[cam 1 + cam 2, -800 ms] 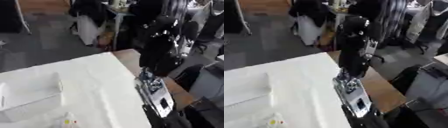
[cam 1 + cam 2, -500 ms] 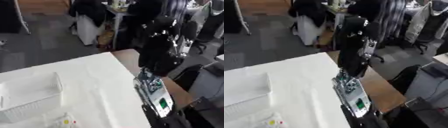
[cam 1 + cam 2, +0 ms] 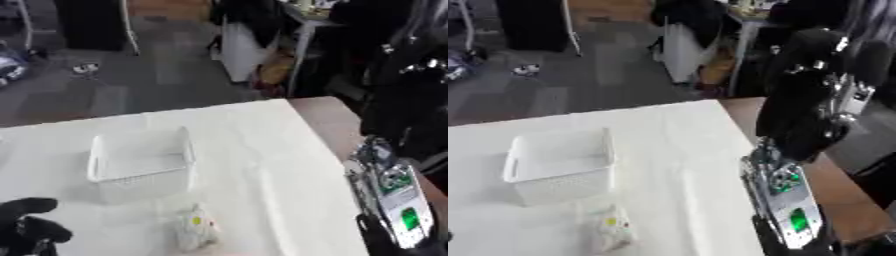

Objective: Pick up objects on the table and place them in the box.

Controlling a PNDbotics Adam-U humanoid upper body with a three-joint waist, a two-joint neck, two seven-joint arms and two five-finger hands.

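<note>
1. Right now the white basket (image 3: 143,162) sits on the white table (image 3: 254,150), a little left of the middle, upright with its open top facing up, and it looks to have nothing in it.
2. Just in front of the basket, nearer the robot, lies a small pale packet (image 3: 194,229) with a yellow spot on it; it rests flat on the table, near the basket's front right corner but apart from it.
3. Down in the lower left corner the left hand (image 3: 31,227) shows as a dark shape at the table's near edge, fingers spread apart with nothing between them; it is well apart from the packet and the basket.
4. On the right the right arm (image 3: 807,115) rises toward the upper corner, and its forearm with a green-lit panel (image 3: 798,218) runs to the bottom edge.
5. The right hand itself is at the upper right of both views, closed and pointing up.
6. Beyond the table's right edge a strip of brown wood (image 3: 331,115) shows.
</note>
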